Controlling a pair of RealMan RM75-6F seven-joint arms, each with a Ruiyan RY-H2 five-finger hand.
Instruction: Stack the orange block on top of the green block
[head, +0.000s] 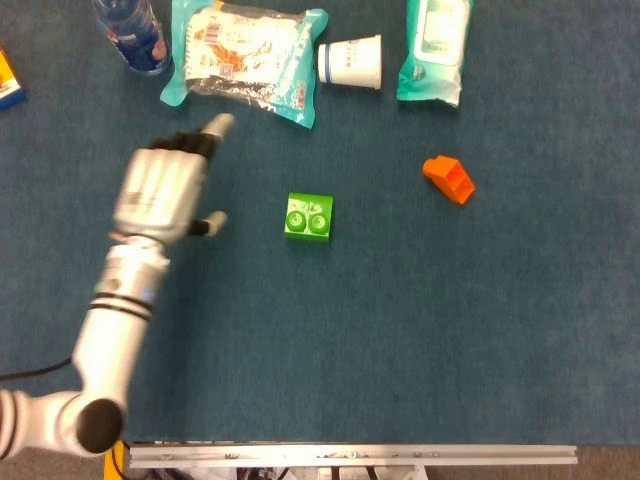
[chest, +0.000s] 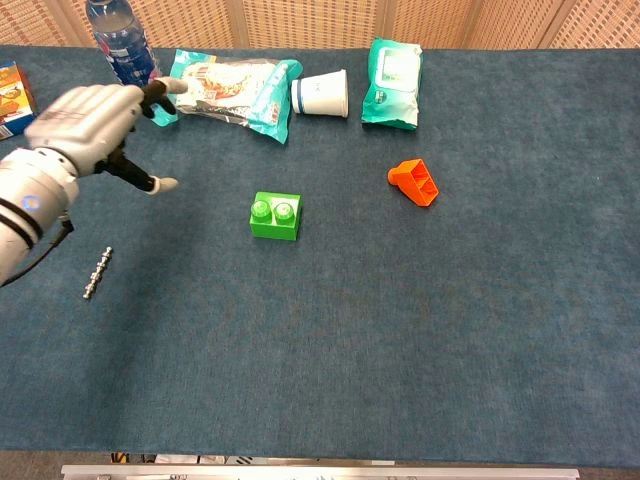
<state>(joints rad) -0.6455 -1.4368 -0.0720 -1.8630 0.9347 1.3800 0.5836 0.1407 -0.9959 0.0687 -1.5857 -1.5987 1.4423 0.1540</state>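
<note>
Over the left part of the table (chest: 480, 330) my left hand (head: 160, 195) hovers with its fingers (head: 215, 126) spread apart, holding nothing; the thumb sticks out to the right. My right hand is in neither view. Right of my hand, well apart from it, the green block (head: 308, 217) sits studs up on the blue cloth. Further right and a little farther away lies the orange block (head: 448, 179), tipped on its side, well apart from the green one. Near my arm on the left lies a small metal rod (chest: 96, 273). Along the far edge stand a bottle (chest: 122, 45), a snack bag (chest: 232, 88), a paper cup (chest: 322, 94) on its side and a wipes pack (chest: 392, 68).
</note>
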